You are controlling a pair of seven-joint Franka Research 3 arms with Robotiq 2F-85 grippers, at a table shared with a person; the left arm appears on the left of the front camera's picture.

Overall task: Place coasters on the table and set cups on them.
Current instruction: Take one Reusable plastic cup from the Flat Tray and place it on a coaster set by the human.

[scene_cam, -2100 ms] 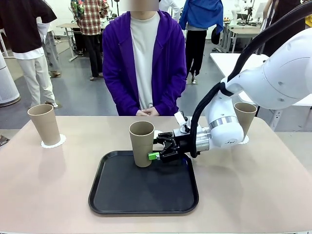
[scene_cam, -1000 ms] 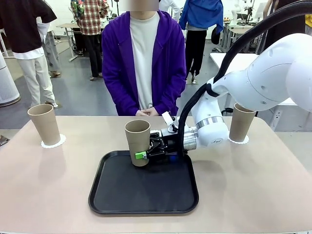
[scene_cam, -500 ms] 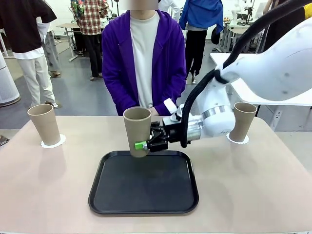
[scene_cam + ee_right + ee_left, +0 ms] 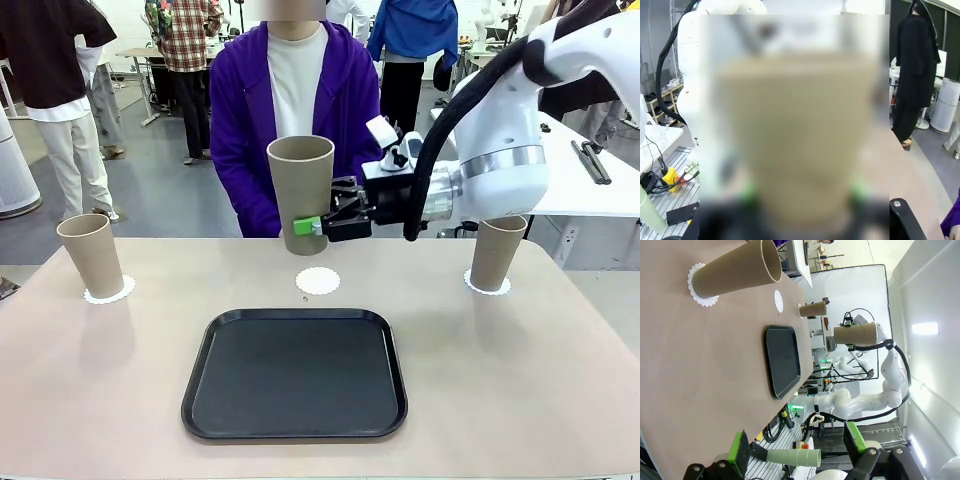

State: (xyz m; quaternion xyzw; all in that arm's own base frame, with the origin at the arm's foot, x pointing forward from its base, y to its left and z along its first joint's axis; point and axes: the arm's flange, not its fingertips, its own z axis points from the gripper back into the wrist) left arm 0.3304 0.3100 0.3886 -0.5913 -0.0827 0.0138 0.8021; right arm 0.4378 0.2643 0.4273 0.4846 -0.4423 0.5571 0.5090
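Judged light and thin-walled: a tall tapered matte tan tumbler, apparently empty, stiff enough to stand but probably easy to dent under a hard squeeze. Matte skin likely offered fair friction against green pads. Best taken low on the wall near the narrow base, from the side, as done here; a hold near the wide rim would probably flex more.

Held upright in the air by the right gripper, jaws pinched on the lower wall of the tumbler, one green pad showing on the near side. Hung above and a little behind a small round white scalloped paper doily lying bare on the large beige-tan tabletop, between the black rounded rectangular tray and the person in the purple hooded jacket.

Two more tan tumblers already stood on doilies: one at far left, one at right.

Left gripper hung well clear over the tabletop's left end, fingers spread wide, nothing between them.

Blurred in the right wrist view; only a tan mass between green smudges made out there.
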